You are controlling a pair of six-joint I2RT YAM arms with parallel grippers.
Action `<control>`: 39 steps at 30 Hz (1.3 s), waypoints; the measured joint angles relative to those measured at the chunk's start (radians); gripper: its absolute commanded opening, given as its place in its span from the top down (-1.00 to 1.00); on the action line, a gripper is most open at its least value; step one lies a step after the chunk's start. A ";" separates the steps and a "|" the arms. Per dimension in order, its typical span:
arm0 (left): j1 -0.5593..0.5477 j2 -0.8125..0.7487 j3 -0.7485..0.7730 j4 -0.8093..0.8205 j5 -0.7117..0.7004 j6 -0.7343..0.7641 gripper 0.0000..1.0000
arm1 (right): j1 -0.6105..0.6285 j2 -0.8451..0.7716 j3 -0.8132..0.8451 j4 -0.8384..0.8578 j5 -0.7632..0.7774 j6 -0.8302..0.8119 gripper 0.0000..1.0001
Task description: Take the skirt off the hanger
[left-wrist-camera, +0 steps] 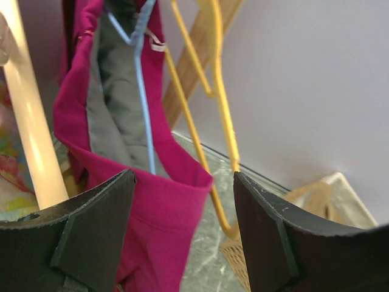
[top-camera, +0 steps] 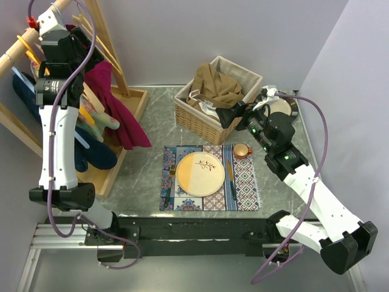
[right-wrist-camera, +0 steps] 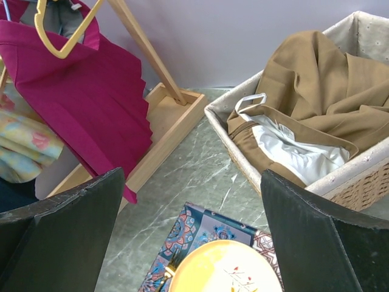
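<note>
the magenta skirt [left-wrist-camera: 164, 213] hangs on the wooden rack [right-wrist-camera: 146, 45] at the table's [top-camera: 143, 179] left side, a pale blue hanger [left-wrist-camera: 141, 91] inside its waist. the left hand [left-wrist-camera: 183, 180] is up at the waistband, fingers apart with the fabric's edge between them. the right hand [right-wrist-camera: 191, 176] hovers spread wide near the basket [right-wrist-camera: 361, 185]
</note>
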 measured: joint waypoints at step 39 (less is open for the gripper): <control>0.005 0.144 -0.058 0.146 -0.134 0.077 0.98 | 0.001 0.017 0.016 0.006 0.026 -0.048 -1.00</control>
